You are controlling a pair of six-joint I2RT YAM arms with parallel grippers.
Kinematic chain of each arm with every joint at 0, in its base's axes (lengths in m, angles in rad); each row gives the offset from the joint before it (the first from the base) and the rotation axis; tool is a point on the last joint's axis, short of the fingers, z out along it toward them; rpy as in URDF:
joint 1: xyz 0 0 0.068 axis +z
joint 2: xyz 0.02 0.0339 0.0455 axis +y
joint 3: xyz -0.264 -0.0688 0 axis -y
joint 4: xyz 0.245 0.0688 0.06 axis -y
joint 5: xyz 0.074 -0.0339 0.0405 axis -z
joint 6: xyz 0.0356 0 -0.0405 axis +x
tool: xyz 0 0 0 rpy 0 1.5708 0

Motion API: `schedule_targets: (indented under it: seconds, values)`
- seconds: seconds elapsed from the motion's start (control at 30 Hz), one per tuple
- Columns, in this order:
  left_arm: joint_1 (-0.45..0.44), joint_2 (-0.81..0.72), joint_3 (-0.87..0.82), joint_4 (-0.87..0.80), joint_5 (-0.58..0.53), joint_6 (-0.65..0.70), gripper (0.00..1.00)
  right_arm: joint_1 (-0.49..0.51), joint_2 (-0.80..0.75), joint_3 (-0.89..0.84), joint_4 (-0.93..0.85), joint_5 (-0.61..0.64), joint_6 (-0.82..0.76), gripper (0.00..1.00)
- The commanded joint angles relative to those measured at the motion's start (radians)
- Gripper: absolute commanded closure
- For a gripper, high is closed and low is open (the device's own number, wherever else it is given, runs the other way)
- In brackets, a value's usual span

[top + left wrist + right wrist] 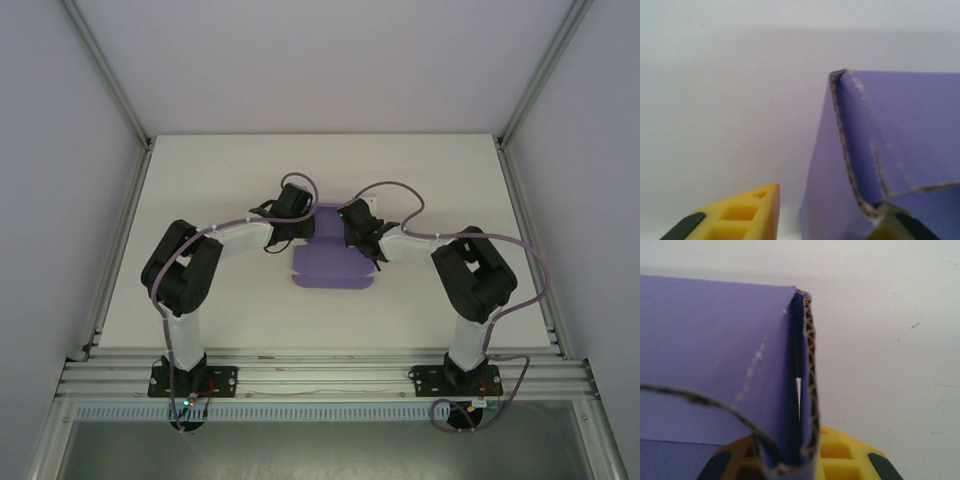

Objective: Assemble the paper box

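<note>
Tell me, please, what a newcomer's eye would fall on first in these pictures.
The purple paper box, partly folded, stands out at the middle of the white table. The left gripper and the right gripper meet at its far end, one on each side. Close up in the right wrist view, a folded wall is pinched between yellow fingers.

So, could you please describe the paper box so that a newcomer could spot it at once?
Start at the white table. Near its middle, between the left pincer and the right pincer, lies the paper box, a part-folded card sheet with raised walls. It is the only purple thing lying there.
</note>
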Motion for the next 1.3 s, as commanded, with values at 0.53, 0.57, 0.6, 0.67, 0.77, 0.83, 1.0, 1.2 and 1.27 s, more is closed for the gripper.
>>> schedule_targets:
  seconds: [0.53, 0.57, 0.6, 0.67, 0.77, 0.83, 1.0, 1.2, 1.27]
  values:
    - [-0.017, 0.148, 0.044, -0.262, -0.548, -0.051, 1.0, -0.006, 0.027, 0.007, -0.104, 0.1, 0.001, 1.0]
    - [-0.016, 0.141, 0.034, -0.217, -0.48, -0.046, 1.0, -0.006, 0.029, 0.004, -0.1, 0.095, 0.0, 1.0]
    - [-0.016, 0.132, 0.027, -0.173, -0.404, -0.033, 1.0, -0.005, 0.029, -0.001, -0.087, 0.088, -0.004, 1.0]
    - [-0.016, 0.114, 0.005, -0.076, -0.245, -0.019, 0.92, -0.006, 0.025, -0.013, -0.063, 0.065, -0.012, 1.0]
    - [-0.015, 0.073, -0.037, 0.067, -0.052, -0.008, 0.83, -0.006, 0.021, -0.023, -0.037, 0.039, -0.029, 1.0]
    - [-0.011, 0.052, -0.043, 0.104, 0.03, -0.008, 0.77, -0.006, 0.014, -0.03, -0.014, 0.016, -0.039, 1.0]
    - [-0.006, 0.015, -0.043, 0.114, 0.091, 0.012, 0.68, -0.006, 0.004, -0.035, 0.005, -0.026, -0.053, 1.0]
    - [-0.002, -0.084, -0.085, 0.14, 0.179, 0.013, 0.27, -0.006, -0.005, -0.027, -0.011, -0.046, -0.051, 1.0]
    - [-0.002, -0.118, -0.094, 0.13, 0.184, 0.005, 0.14, -0.006, -0.012, -0.017, -0.029, -0.048, -0.047, 1.0]
